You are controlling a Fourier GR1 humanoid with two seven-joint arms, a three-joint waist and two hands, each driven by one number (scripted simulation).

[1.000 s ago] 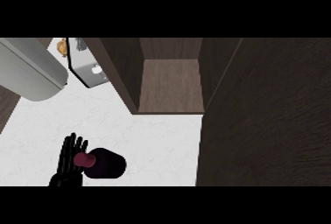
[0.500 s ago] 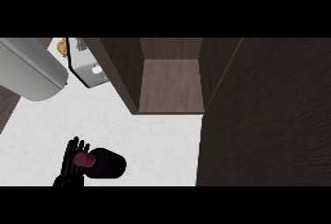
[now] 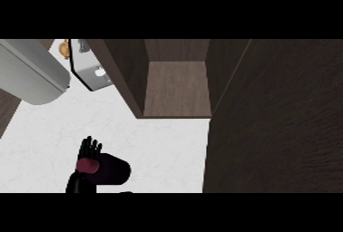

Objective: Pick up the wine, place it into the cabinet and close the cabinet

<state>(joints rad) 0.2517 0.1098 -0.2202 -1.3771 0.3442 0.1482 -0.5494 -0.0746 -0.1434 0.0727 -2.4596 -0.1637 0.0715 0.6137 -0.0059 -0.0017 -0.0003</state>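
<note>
The wine bottle (image 3: 110, 170) shows from above at the lower left of the white counter (image 3: 157, 145), with a dark body and a magenta cap (image 3: 87, 165). My left hand (image 3: 88, 148) is right beside it on its left, open with fingers straight up; the cap overlaps the palm, so I cannot tell whether they touch. The dark wooden cabinet (image 3: 178, 88) stands open farther back, its inside bare. Its door (image 3: 275, 118) hangs wide open along the right side. My right hand is out of sight.
A large grey rounded appliance (image 3: 30, 72) fills the top left corner. A small white box with a knob (image 3: 94, 74) sits beside the cabinet's left wall. White counter lies between the bottle and the cabinet.
The left hand has shifted slightly to the right; the bottle, the cabinet and its door stay as they were.
</note>
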